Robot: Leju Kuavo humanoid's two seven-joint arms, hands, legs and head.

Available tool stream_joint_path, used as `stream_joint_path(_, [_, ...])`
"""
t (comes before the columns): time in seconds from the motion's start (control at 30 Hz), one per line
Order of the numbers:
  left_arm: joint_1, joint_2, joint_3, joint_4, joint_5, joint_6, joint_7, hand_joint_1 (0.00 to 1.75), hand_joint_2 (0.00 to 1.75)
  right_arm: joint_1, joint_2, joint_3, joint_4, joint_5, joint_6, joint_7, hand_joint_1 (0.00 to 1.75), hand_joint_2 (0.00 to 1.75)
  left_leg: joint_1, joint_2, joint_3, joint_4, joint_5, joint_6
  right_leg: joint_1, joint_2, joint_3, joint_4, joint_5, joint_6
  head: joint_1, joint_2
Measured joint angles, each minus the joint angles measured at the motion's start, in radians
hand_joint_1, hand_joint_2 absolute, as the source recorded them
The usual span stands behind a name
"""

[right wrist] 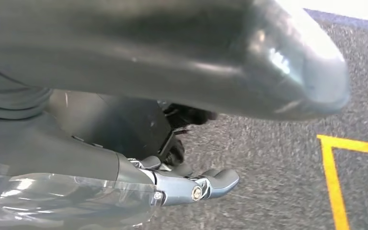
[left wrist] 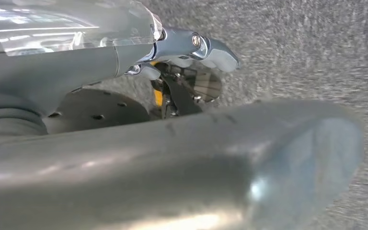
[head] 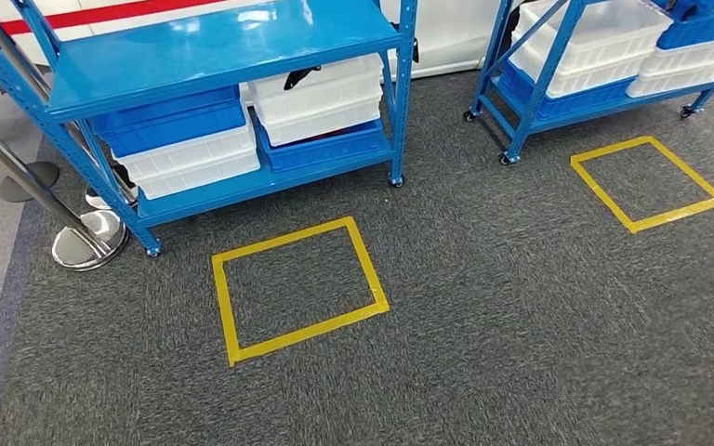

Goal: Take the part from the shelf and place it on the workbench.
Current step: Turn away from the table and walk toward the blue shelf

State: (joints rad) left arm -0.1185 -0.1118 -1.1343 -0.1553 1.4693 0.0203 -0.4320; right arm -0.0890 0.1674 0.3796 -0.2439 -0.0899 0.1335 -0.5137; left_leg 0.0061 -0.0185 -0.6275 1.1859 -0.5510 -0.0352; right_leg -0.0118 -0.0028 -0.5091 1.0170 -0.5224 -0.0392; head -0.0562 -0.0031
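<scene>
A blue shelf [head: 223,42] stands ahead on the left, with white bins [head: 321,98] and blue bins [head: 172,121] on its lower level. Something dark [head: 302,76] sticks out over the rim of the upper white bin; I cannot tell what it is. My left hand [left wrist: 100,67] hangs over grey carpet, thumb [left wrist: 268,153] and fingers [left wrist: 206,48] apart, holding nothing. My right hand [right wrist: 52,148] also hangs above the carpet with its thumb [right wrist: 220,62] and fingers [right wrist: 206,184] spread and nothing in it.
A second blue shelf [head: 539,70] on wheels with stacked bins stands at the back right. Two yellow tape squares [head: 297,288] [head: 649,183] mark the carpet in front of the shelves. A chrome barrier post [head: 88,239] stands left of the near shelf.
</scene>
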Motion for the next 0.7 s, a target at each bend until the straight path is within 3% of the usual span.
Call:
stream_joint_path(0.07, [0.006, 0.000, 0.013, 0.000, 0.000, 0.000, 0.004, 0.00, 0.00, 0.004, -0.001, 0.000, 0.001, 0.000, 0.000, 0.001, 0.00, 0.00, 0.003, 0.009, -0.095, 0.115, -0.010, -0.006, 0.000, -0.006, 0.025, 0.000, -0.024, 0.000, 0.000, 0.000])
stream_joint_path(0.1, [0.010, 0.000, 0.019, 0.000, 0.000, 0.000, 0.005, 0.00, 0.00, 0.005, -0.002, 0.000, 0.001, 0.000, -0.001, 0.002, 0.00, 0.00, 0.004, 0.011, -0.121, 0.121, 0.016, -0.006, 0.000, -0.008, 0.041, -0.001, -0.038, 0.001, 0.000, 0.000])
stream_joint_path(0.13, [0.014, 0.000, 0.025, 0.000, 0.000, 0.000, 0.006, 0.00, 0.00, 0.007, -0.002, 0.000, 0.002, 0.000, -0.001, 0.002, 0.00, 0.00, 0.004, 0.012, -0.128, 0.087, 0.063, -0.003, 0.000, -0.009, 0.059, -0.003, -0.052, 0.003, 0.000, 0.000])
stream_joint_path(0.2, [0.021, 0.001, 0.036, 0.000, 0.000, 0.001, 0.009, 0.00, 0.00, 0.009, -0.002, 0.000, 0.002, -0.001, -0.002, 0.002, 0.00, 0.00, 0.001, 0.017, -0.102, -0.043, 0.171, 0.009, 0.001, -0.010, 0.098, -0.010, -0.081, 0.008, 0.000, 0.000])
stream_joint_path(0.23, [0.024, 0.002, 0.040, 0.000, 0.000, 0.001, 0.011, 0.00, 0.00, 0.010, -0.002, 0.000, 0.003, -0.001, -0.002, 0.002, 0.00, 0.00, -0.005, 0.021, -0.084, -0.095, 0.196, 0.017, 0.002, -0.010, 0.115, -0.016, -0.095, 0.014, 0.000, 0.000])
stream_joint_path(0.27, [0.024, 0.003, 0.044, 0.000, 0.000, 0.002, 0.013, 0.00, 0.00, 0.010, -0.002, 0.000, 0.004, -0.001, -0.003, 0.002, 0.00, 0.00, -0.011, 0.025, -0.069, -0.123, 0.200, 0.025, 0.001, -0.012, 0.130, -0.025, -0.106, 0.021, 0.000, 0.000])
stream_joint_path(0.3, [0.024, 0.004, 0.048, 0.000, 0.000, 0.002, 0.015, 0.00, 0.00, 0.010, -0.001, 0.000, 0.005, -0.002, -0.003, 0.002, 0.00, 0.00, -0.016, 0.027, -0.057, -0.129, 0.182, 0.033, 0.000, -0.014, 0.145, -0.033, -0.111, 0.029, 0.000, 0.000])
stream_joint_path(0.37, [0.021, 0.004, 0.053, 0.000, 0.000, 0.003, 0.018, 0.00, 0.00, 0.004, -0.001, 0.000, 0.005, -0.002, -0.004, 0.002, 0.00, 0.00, -0.016, 0.022, -0.025, -0.150, 0.155, 0.047, -0.002, -0.016, 0.144, 0.005, -0.082, 0.044, 0.000, 0.000])
stream_joint_path(0.4, [0.019, 0.004, 0.055, 0.000, 0.000, 0.004, 0.018, 0.00, 0.00, 0.001, -0.001, 0.000, 0.005, -0.002, -0.005, 0.002, 0.00, 0.00, -0.013, 0.019, -0.002, -0.165, 0.144, 0.053, -0.002, -0.014, 0.117, 0.064, -0.049, 0.048, 0.000, 0.000])
stream_joint_path(0.43, [0.016, 0.005, 0.056, 0.000, 0.000, 0.004, 0.019, 0.00, 0.00, -0.001, -0.002, 0.000, 0.005, -0.002, -0.006, 0.002, 0.00, 0.00, -0.010, 0.016, 0.023, -0.180, 0.134, 0.058, -0.003, -0.010, 0.067, 0.143, -0.018, 0.052, 0.000, 0.000])
stream_joint_path(0.47, [0.013, 0.005, 0.057, 0.000, 0.000, 0.005, 0.019, 0.00, 0.00, -0.002, -0.002, 0.000, 0.005, -0.003, -0.006, 0.002, 0.00, 0.00, -0.007, 0.013, 0.051, -0.193, 0.122, 0.062, -0.003, -0.007, 0.010, 0.220, -0.006, 0.055, 0.000, 0.000])
stream_joint_path(0.5, [0.012, 0.005, 0.057, 0.000, 0.000, 0.005, 0.019, 0.00, 0.00, -0.001, -0.003, 0.000, 0.006, -0.004, -0.006, 0.002, 0.00, 0.00, -0.007, 0.011, 0.076, -0.202, 0.107, 0.065, -0.002, -0.004, -0.045, 0.277, -0.019, 0.056, 0.000, 0.000])
stream_joint_path(0.53, [0.011, 0.005, 0.057, 0.000, 0.000, 0.006, 0.020, 0.00, 0.00, 0.001, -0.004, 0.000, 0.007, -0.005, -0.006, 0.003, 0.00, 0.00, -0.006, 0.007, 0.101, -0.208, 0.092, 0.066, -0.003, -0.002, -0.095, 0.308, -0.058, 0.059, 0.000, 0.000])
stream_joint_path(0.6, [0.011, 0.004, 0.057, 0.000, 0.000, 0.008, 0.021, 0.00, 0.00, 0.005, -0.004, 0.000, 0.008, -0.007, -0.005, 0.001, 0.00, 0.00, -0.004, -0.002, 0.152, -0.212, 0.059, 0.063, -0.003, -0.001, -0.166, 0.300, -0.155, 0.063, 0.000, 0.000])
stream_joint_path(0.63, [0.011, 0.004, 0.057, 0.000, 0.000, 0.008, 0.021, 0.00, 0.00, 0.006, -0.005, 0.000, 0.008, -0.008, -0.004, -0.002, 0.00, 0.00, -0.003, -0.006, 0.179, -0.212, 0.041, 0.061, -0.003, -0.002, -0.190, 0.270, -0.178, 0.064, 0.000, 0.000])
stream_joint_path(0.67, [0.011, 0.004, 0.057, 0.000, 0.000, 0.007, 0.020, 0.00, 0.00, 0.006, -0.006, 0.000, 0.008, -0.009, -0.002, -0.005, 0.00, 0.00, -0.002, -0.009, 0.205, -0.212, 0.021, 0.057, -0.002, -0.001, -0.208, 0.225, -0.158, 0.061, 0.000, 0.000])
stream_joint_path(0.7, [0.012, 0.004, 0.057, -0.001, 0.000, 0.005, 0.019, 0.00, 0.00, 0.008, -0.007, 0.000, 0.009, -0.009, -0.001, -0.007, 0.00, 0.00, -0.002, -0.010, 0.227, -0.212, 0.001, 0.054, -0.002, -0.001, -0.219, 0.167, -0.081, 0.057, 0.000, 0.000])
